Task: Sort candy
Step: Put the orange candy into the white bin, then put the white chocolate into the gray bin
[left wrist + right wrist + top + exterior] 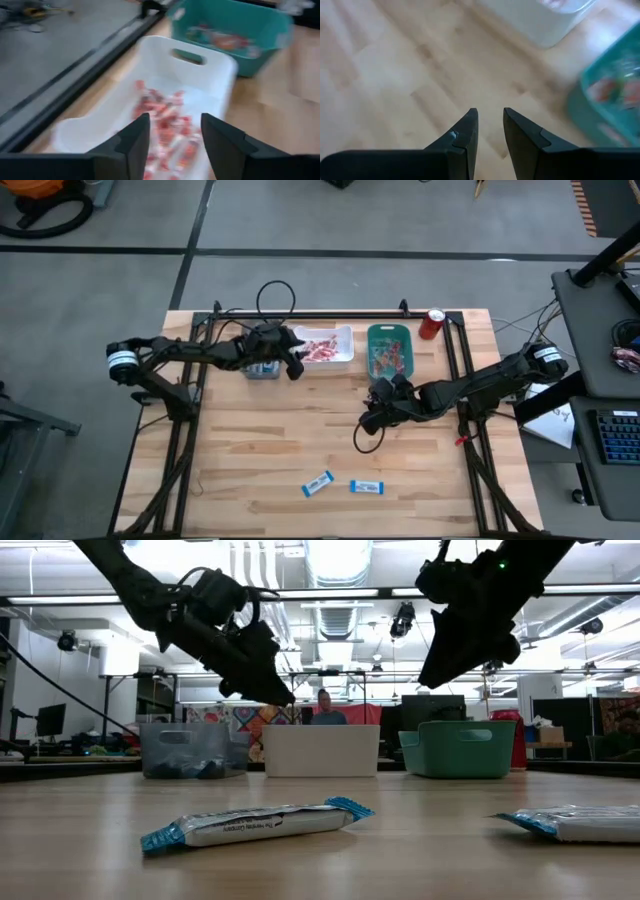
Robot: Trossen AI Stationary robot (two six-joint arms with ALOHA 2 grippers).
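Observation:
Two blue-and-white candy bars (318, 483) (366, 487) lie flat on the wooden table near its front edge; the low view shows them too (255, 823) (580, 823). The white bin (345, 356) holds red-and-white candy (165, 115). The teal bin (390, 330) holds mixed pieces. My left gripper (293, 365) (175, 132) hangs open above the white bin's left end, nothing between its fingers. My right gripper (372, 420) (490, 125) hovers over bare table in front of the teal bin, its fingers a little apart and empty.
A grey bin (262, 370) sits left of the white one, partly under my left arm. A red can (432, 323) stands at the back right. Black frame rails run along the table's back and sides. In the low view a person (325, 710) sits beyond the table.

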